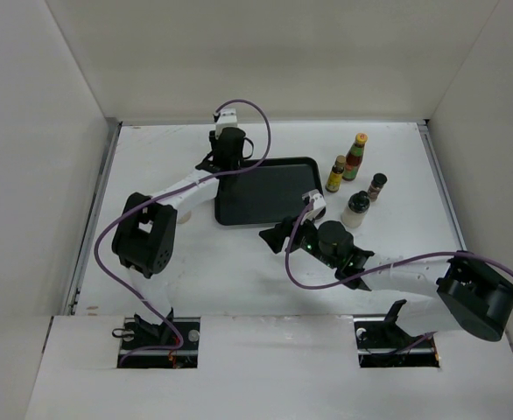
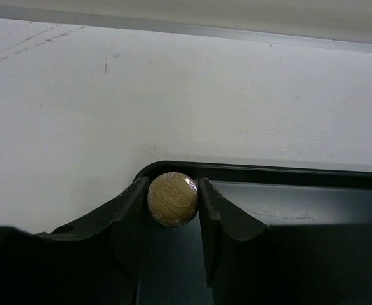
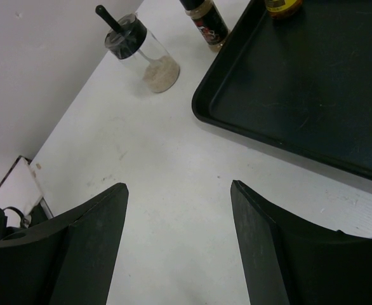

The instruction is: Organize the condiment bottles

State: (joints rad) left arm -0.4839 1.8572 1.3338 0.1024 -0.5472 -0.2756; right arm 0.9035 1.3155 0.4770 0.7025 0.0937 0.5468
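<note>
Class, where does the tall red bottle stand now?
In the top view, the red bottle stands on the table right of the black tray, just behind the yellow-labelled bottle.

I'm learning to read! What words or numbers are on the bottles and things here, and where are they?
No text here can be read.
On the tan cap: a stamped mark, too blurred to read.
On the dark spice bottle: red and white label print, too small to read.
On the red bottle and the yellow-labelled bottle: labels too small to read.

Black tray (image 1: 265, 192), gold embossed bottle cap (image 2: 172, 198), red bottle (image 1: 354, 159), white table (image 1: 239, 271)
</note>
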